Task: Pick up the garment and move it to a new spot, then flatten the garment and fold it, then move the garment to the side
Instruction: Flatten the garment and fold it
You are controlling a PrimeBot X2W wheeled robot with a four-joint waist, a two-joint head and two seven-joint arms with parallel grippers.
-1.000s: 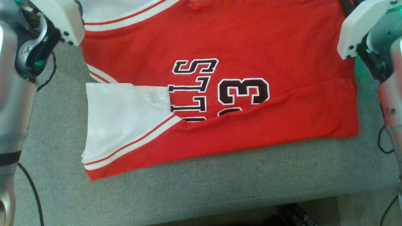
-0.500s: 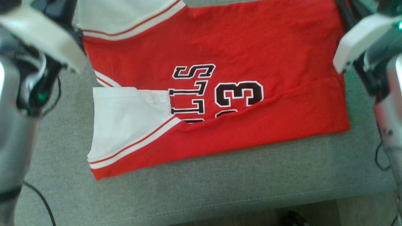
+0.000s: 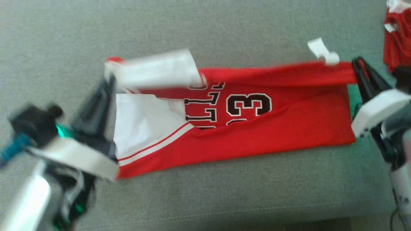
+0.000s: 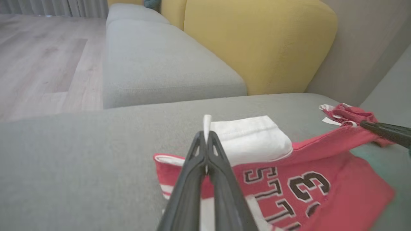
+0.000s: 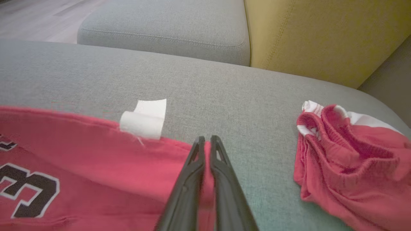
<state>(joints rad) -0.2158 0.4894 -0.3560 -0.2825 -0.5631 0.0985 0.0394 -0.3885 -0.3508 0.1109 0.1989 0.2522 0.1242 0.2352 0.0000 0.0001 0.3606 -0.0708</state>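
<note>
L gripper point(image 4: 205, 134) clamped on garment point(image 3: 273, 128) sleeve, R gripper point(image 5: 207, 138) on hem corner. Garment sits mid sofa cushion point(image 3: 224, 199), far edge lifted. Risk: thin pinch slips or pull is uneven, so fold skews.

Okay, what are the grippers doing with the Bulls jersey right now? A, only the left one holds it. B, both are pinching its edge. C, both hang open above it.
B: the left gripper is shut on the jersey at its white-sleeved end, and the right gripper is shut on its red corner.
</note>
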